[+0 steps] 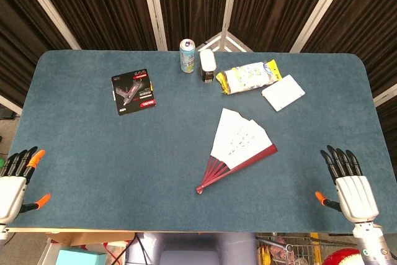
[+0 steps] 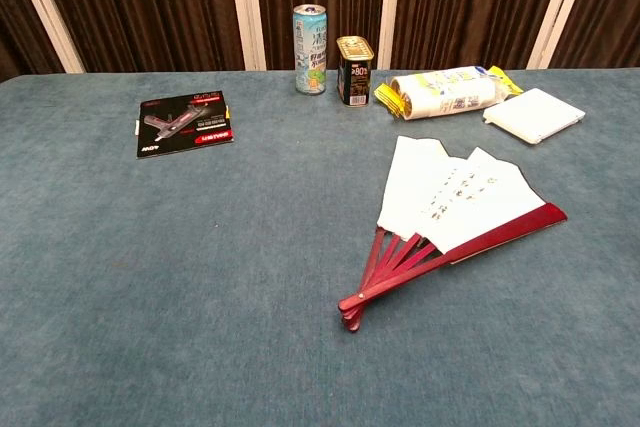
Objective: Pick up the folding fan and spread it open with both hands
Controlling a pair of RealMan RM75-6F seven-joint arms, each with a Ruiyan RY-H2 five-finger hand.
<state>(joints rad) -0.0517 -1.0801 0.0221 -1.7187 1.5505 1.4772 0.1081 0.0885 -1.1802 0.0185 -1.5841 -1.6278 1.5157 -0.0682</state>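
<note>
Folding fan [image 1: 237,149] is seen lying flat on the table [image 1: 93,153], partly spread, right of centre, pivot pointing toward 7 o'clock, paper toward 1 o'clock. Left hand [image 1: 13,181] is raised at the near left edge, fingers apart, nothing held. Right hand [image 1: 347,181] is raised near the right edge, fingers straight, nothing held, well apart from the fan. Two cans [image 1: 187,56], a snack bag [image 1: 249,77] and a black packet [image 1: 133,91] are noted toward 12 o'clock.

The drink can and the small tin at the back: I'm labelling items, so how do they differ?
The drink can is taller, round and pale blue-green; the small tin beside it is shorter, squarer and dark with a gold top. Both stand upright near the table's far edge, untouched by either hand.
</note>
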